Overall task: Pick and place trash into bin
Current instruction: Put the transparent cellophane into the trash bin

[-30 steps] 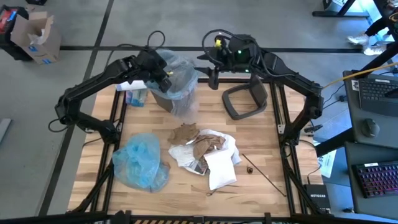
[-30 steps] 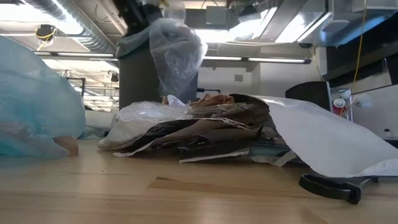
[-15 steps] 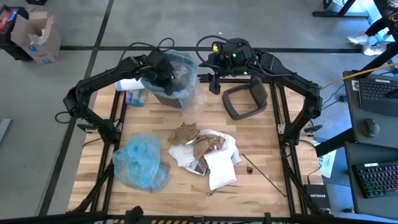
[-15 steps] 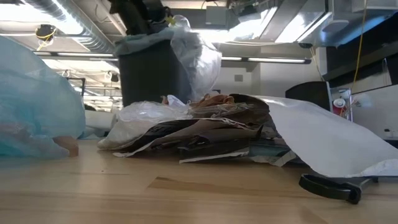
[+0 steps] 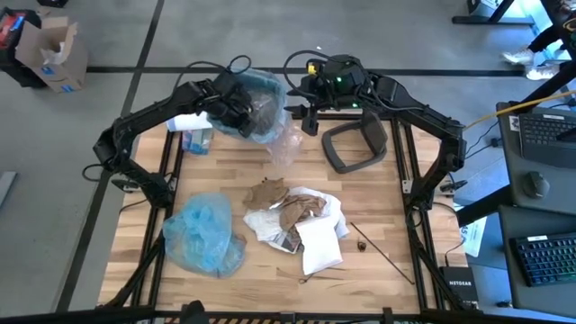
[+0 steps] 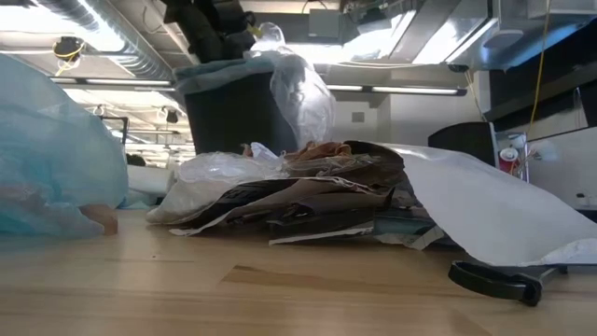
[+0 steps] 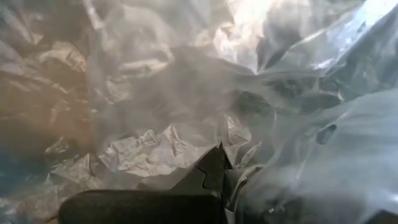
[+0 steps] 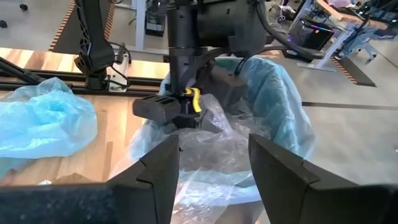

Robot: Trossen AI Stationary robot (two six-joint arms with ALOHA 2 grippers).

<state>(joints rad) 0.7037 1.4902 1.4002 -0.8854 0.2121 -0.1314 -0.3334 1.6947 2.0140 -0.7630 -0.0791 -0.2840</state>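
The dark grey bin with its light blue liner stands at the table's far left. My left gripper is down in the bin's mouth, shut on clear wrap that spills over the bin's right rim. In the low view the wrap drapes down the bin. My right gripper hovers open just right of the bin, near the far edge, touching nothing. The trash pile of brown paper, white mailers and a printed packet lies mid-table. My left gripper holds the clear wrap from above, inside the bin's mouth. The wrap bunches around the one finger that shows and hides the place of contact. Its loose part hangs slack outside the bin's right wall.
The grey lid lies at the table's far right. A crumpled blue bag sits near the left edge. Thin dark sticks lie right of the pile. A white and blue item rests left of the bin.
My left gripper has moved down, into the bin's mouth, carrying the clear wrap. The wrap, which hung high over the bin, now sags lower over the bin's right rim. My right gripper has moved slightly down.
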